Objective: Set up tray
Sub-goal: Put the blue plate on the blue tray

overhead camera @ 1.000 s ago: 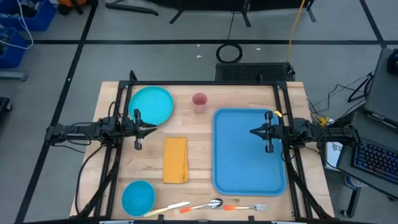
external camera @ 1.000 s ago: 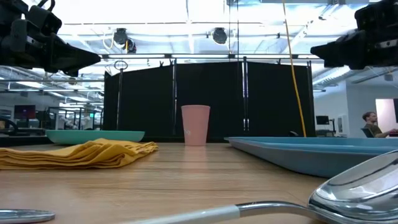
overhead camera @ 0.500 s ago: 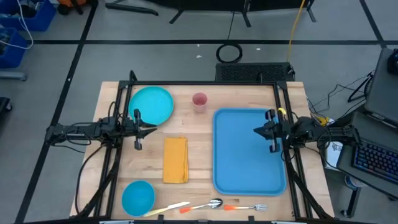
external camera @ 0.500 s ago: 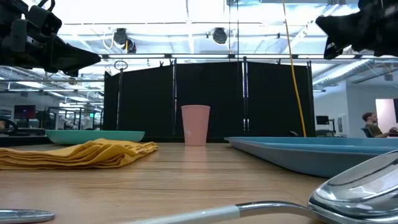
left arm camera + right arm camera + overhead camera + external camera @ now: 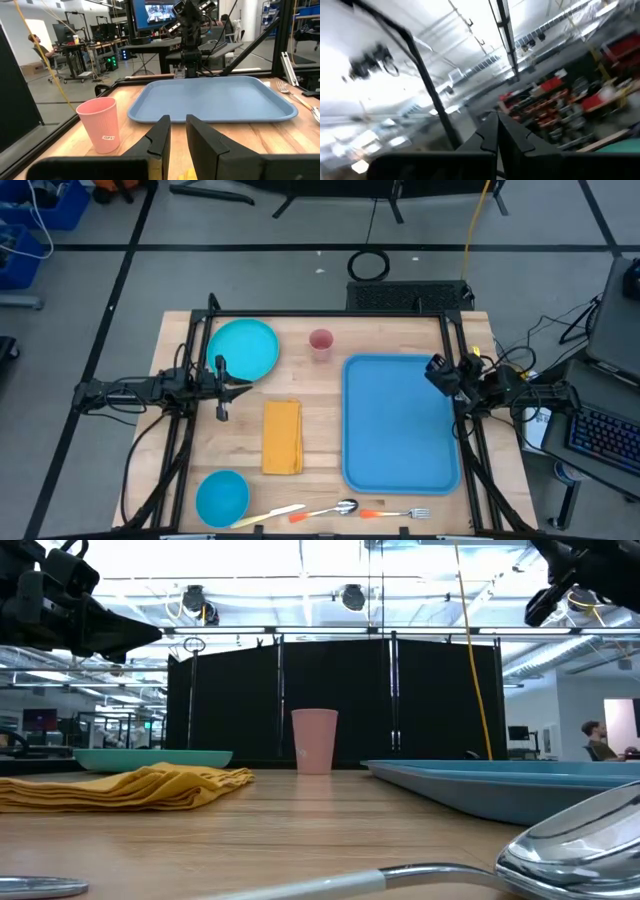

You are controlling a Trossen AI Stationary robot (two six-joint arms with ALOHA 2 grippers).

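Observation:
The large bright-blue tray lies flat on the right half of the wooden table; the left wrist view shows it too. My right gripper hangs high over the tray's right rim, tipped upward, fingers shut and holding nothing. My left gripper is level above the table's left side, between the turquoise plate and the napkin. It points at the tray, with a narrow empty gap between its fingers.
A turquoise plate and a pink cup stand at the far side. A folded yellow napkin lies mid-table. A blue bowl, knife, spoon and fork lie along the near edge.
My right gripper has risen, tipped its fingertips upward and rolled about its own axis, drawing back toward the table's right edge over the tray's rim. It stays shut. Nothing on the table has moved.

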